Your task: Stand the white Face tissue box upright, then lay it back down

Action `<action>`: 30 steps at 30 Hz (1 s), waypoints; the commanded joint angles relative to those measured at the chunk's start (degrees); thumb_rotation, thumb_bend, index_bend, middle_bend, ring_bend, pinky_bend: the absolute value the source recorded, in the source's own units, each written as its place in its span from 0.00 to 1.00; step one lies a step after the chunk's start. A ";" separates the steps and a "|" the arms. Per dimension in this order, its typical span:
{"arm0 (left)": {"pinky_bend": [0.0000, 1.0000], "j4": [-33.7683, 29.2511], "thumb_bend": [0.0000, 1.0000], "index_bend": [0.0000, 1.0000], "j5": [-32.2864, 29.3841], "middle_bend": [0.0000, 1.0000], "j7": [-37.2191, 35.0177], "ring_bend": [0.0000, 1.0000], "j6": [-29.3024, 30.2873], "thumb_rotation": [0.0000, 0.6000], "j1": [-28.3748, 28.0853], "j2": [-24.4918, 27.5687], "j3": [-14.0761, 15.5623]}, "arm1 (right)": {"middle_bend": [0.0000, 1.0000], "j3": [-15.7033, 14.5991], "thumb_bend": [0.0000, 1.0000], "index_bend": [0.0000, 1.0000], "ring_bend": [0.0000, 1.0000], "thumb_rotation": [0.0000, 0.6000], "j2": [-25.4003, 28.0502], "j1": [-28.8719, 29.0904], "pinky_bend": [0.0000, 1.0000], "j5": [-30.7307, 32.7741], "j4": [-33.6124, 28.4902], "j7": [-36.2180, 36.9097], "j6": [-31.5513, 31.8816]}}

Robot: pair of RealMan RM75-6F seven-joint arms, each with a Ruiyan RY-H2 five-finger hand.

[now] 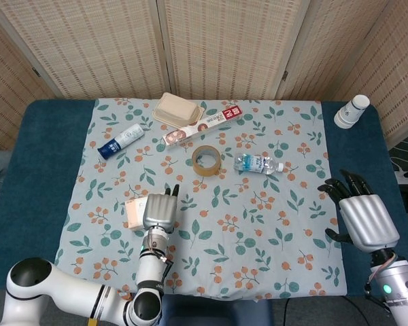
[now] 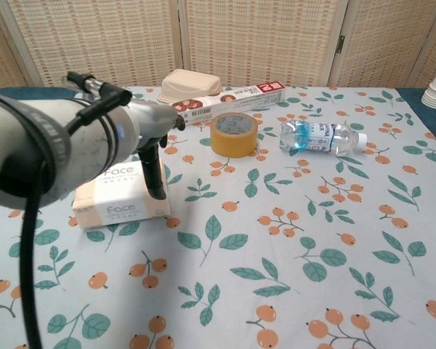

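Observation:
The white Face tissue box (image 1: 134, 214) (image 2: 119, 201) lies flat on the floral cloth at the front left. My left hand (image 1: 160, 211) (image 2: 154, 138) is over the box's right end, fingers stretched out toward the far side. In the chest view its dark thumb hangs down against the box's right front corner; no closed grip shows. My right hand (image 1: 362, 219) hovers open over the blue table edge at the right, far from the box, and does not appear in the chest view.
A brown tape roll (image 1: 207, 159) (image 2: 234, 134) and a lying water bottle (image 1: 257, 164) (image 2: 321, 137) sit mid-table. Behind them are a red-and-white wrap box (image 1: 204, 125) (image 2: 225, 104), a beige lidded container (image 1: 179, 110) (image 2: 189, 85), a blue-white tube (image 1: 121, 141) and paper cups (image 1: 352, 111).

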 commanded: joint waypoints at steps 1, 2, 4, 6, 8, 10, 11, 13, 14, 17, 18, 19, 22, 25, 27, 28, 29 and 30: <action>1.00 3.27 0.15 0.00 0.28 0.18 0.28 0.98 0.48 1.00 -1.63 -1.79 0.51 | 0.19 0.10 0.07 0.28 0.05 1.00 0.24 -0.16 0.10 -0.22 -0.12 0.38 -0.05; 1.00 4.38 0.15 0.00 -0.16 0.17 0.10 0.98 0.33 1.00 -1.77 -2.23 0.44 | 0.19 0.14 0.07 0.28 0.05 1.00 0.39 -0.28 0.10 -0.37 -0.15 0.67 -0.03; 1.00 5.99 0.15 0.00 -0.64 0.15 -0.07 0.98 0.10 1.00 -1.88 -2.72 0.57 | 0.19 0.22 0.07 0.28 0.05 1.00 0.60 -0.41 0.10 -0.47 -0.05 1.08 -0.05; 1.00 7.35 0.15 0.00 -1.16 0.15 -0.30 0.98 -0.04 1.00 -1.84 -3.24 0.82 | 0.19 0.35 0.07 0.28 0.05 1.00 0.81 -0.44 0.10 -0.27 0.17 1.55 -0.27; 1.00 8.66 0.15 0.00 -1.42 0.14 -0.26 0.98 -0.39 1.00 -1.76 -3.49 1.39 | 0.19 0.50 0.07 0.28 0.05 1.00 0.96 -0.41 0.10 -0.08 0.31 1.90 -0.54; 1.00 9.68 0.15 0.00 -1.92 0.14 -0.30 0.98 -0.77 1.00 -1.61 -3.57 1.38 | 0.19 0.57 0.07 0.28 0.05 1.00 1.05 -0.40 0.10 -0.05 0.35 2.04 -0.75; 1.00 10.30 0.15 0.00 -2.33 0.14 -0.25 0.98 -0.99 1.00 -1.50 -3.58 1.35 | 0.19 0.62 0.07 0.28 0.05 1.00 1.09 -0.41 0.10 -0.06 0.35 2.08 -0.82; 1.00 10.89 0.15 0.00 -2.89 0.14 -0.34 0.99 -1.31 1.00 -1.27 -3.55 1.19 | 0.19 0.69 0.07 0.28 0.05 1.00 1.07 -0.45 0.10 0.00 0.44 2.11 -0.87; 1.00 11.18 0.15 0.00 -3.07 0.14 -0.43 0.99 -1.49 1.00 -1.10 -3.48 1.23 | 0.19 0.73 0.07 0.28 0.05 1.00 1.01 -0.43 0.10 0.17 0.51 2.07 -0.97; 1.00 12.04 0.15 0.00 -3.39 0.14 -0.96 0.99 -1.98 1.00 -0.63 -3.47 1.31 | 0.19 0.82 0.07 0.28 0.05 1.00 0.83 -0.33 0.10 0.47 0.55 1.76 -1.26; 1.00 12.33 0.15 0.00 -3.57 0.14 -1.16 0.99 -2.17 1.00 -0.47 -3.50 1.25 | 0.19 0.84 0.07 0.28 0.05 1.00 0.76 -0.30 0.10 0.52 0.55 1.66 -1.35; 1.00 12.63 0.15 0.00 -3.74 0.14 -1.40 0.99 -2.38 1.00 -0.30 -3.55 1.19 | 0.19 0.86 0.07 0.28 0.05 1.00 0.71 -0.27 0.10 0.59 0.54 1.54 -1.43; 1.00 13.82 0.15 0.00 -3.32 0.16 -2.17 1.00 -2.88 1.00 0.07 -3.88 1.79 | 0.19 0.94 0.07 0.28 0.05 1.00 0.57 -0.25 0.10 0.89 0.63 1.29 -1.53; 1.00 15.14 0.15 0.02 -2.96 0.23 -2.34 1.00 -2.76 1.00 0.32 -4.50 2.69 | 0.19 1.09 0.07 0.28 0.05 1.00 0.56 -0.28 0.10 1.13 0.61 1.26 -1.47; 1.00 16.11 0.16 0.07 -3.02 0.28 -1.91 1.00 -2.55 1.00 0.34 -4.85 3.07 | 0.19 1.19 0.07 0.28 0.05 1.00 0.65 -0.35 0.10 1.16 0.53 1.37 -1.37; 1.00 16.39 0.17 0.11 -2.87 0.32 -2.00 1.00 -2.56 1.00 0.40 -4.96 3.13 | 0.19 1.23 0.07 0.28 0.05 1.00 0.69 -0.37 0.10 1.15 0.53 1.41 -1.32; 1.00 16.64 0.19 0.13 -2.50 0.34 -2.19 1.00 -2.57 1.00 0.52 -5.04 3.28 | 0.19 1.28 0.07 0.28 0.05 1.00 0.72 -0.40 0.10 1.14 0.54 1.47 -1.29; 1.00 16.73 0.20 0.16 -2.16 0.38 -2.28 1.00 -2.58 1.00 0.58 -5.00 3.35 | 0.19 1.31 0.07 0.28 0.05 1.00 0.74 -0.41 0.10 1.16 0.56 1.50 -1.30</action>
